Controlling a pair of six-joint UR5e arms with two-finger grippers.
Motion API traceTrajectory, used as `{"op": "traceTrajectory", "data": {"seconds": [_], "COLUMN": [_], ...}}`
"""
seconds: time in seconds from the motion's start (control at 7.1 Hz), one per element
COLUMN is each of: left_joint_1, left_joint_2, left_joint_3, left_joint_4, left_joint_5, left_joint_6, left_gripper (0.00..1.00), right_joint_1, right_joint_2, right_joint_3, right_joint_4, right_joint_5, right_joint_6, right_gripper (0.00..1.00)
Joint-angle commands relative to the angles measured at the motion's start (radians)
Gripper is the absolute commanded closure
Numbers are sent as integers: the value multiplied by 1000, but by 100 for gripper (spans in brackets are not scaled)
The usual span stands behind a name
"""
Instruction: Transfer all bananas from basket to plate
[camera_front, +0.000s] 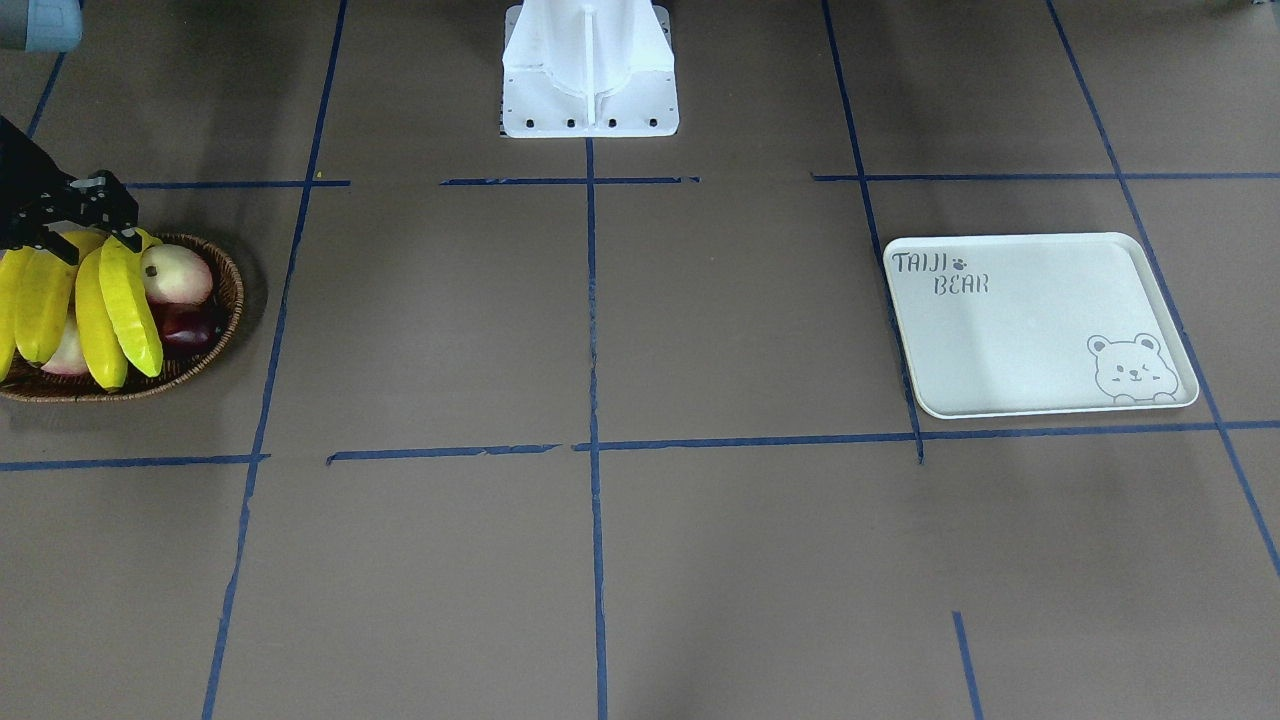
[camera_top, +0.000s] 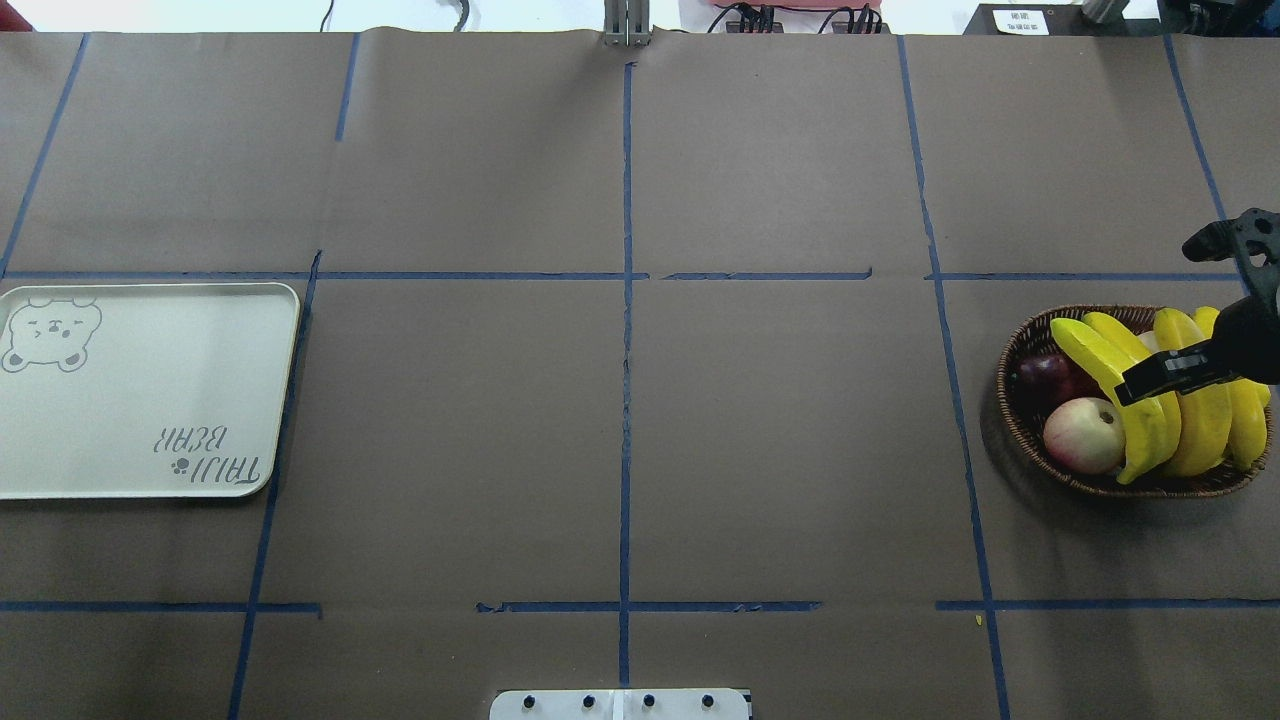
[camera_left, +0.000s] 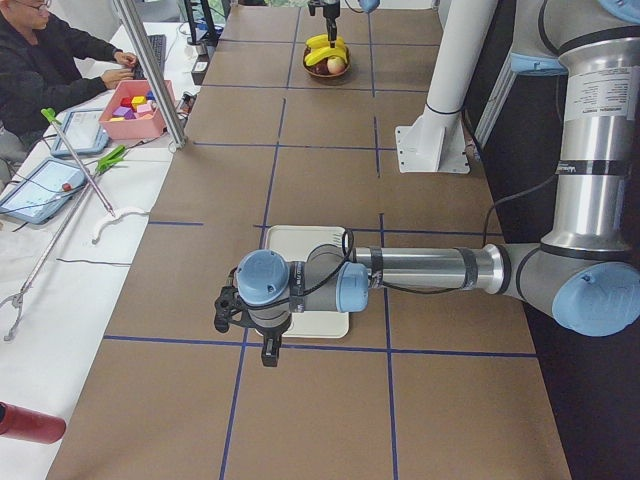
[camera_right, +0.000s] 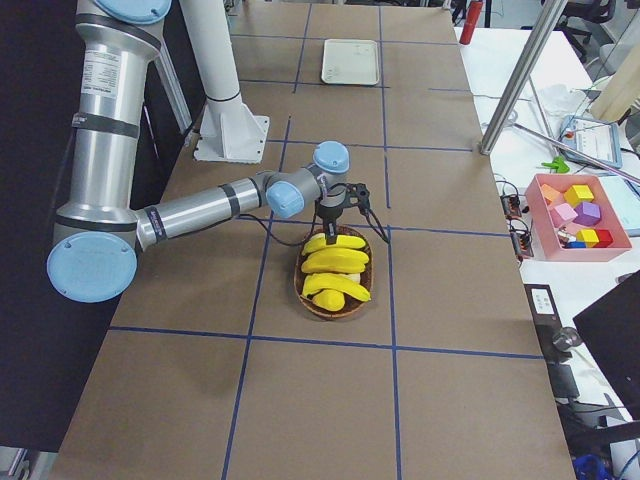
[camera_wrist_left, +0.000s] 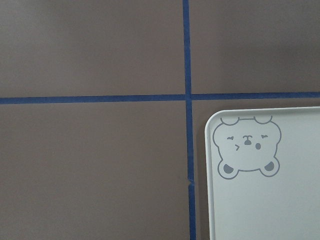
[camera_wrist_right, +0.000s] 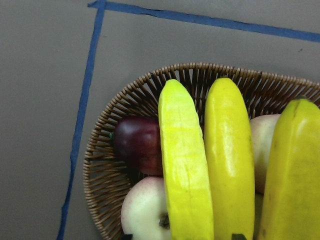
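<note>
Several long yellow bananas (camera_front: 128, 305) (camera_top: 1195, 420) lie side by side in the brown wicker basket (camera_front: 228, 300) (camera_top: 1015, 400). In the overhead view the basket is at the table's right. My right gripper (camera_top: 1157, 318) (camera_front: 90, 240) hangs just over the bananas with its fingers spread and nothing in them. The right wrist view shows the bananas (camera_wrist_right: 185, 170) close below. The white bear plate (camera_front: 1040, 325) (camera_top: 150, 400) lies empty on the other side. My left gripper (camera_left: 250, 335) hovers by the plate's corner (camera_wrist_left: 260, 200). It shows only in the exterior left view, with its fingers open.
A pale peach-like fruit (camera_top: 1080, 435) and a dark red fruit (camera_top: 1045, 372) share the basket. The white robot base (camera_front: 590, 70) stands at mid table. A pink box of blocks (camera_right: 575, 210) and a seated person (camera_left: 40, 60) are beyond the table's far edge.
</note>
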Motion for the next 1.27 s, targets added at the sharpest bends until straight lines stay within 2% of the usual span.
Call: {"op": "traceTrajectory", "data": {"seconds": [0.0,0.56,0.7,0.84,0.99,1.13], "left_joint_1": [1,1,1,1,1,1], "left_joint_2": [-1,-1,-1,-1,-3,-3], "left_joint_3": [2,2,2,2,2,0], "left_joint_4": [-2,-2,-2,-2,-2,-2], "left_joint_5": [0,0,0,0,0,0], "left_joint_6": [0,0,0,0,-2,-8], "left_gripper": [0,0,0,0,0,0], "right_joint_1": [-21,-43,-41,-40,-37,-35], "right_joint_2": [-1,10,9,7,5,-1], "right_joint_3": [-17,-40,-40,-38,-34,-29], "right_joint_4": [-2,-9,-9,-9,-8,-3], "right_joint_5": [-8,-8,-8,-8,-5,-7], "right_joint_6": [0,0,0,0,-2,-3], "right_gripper": [28,28,33,50,80,96]}}
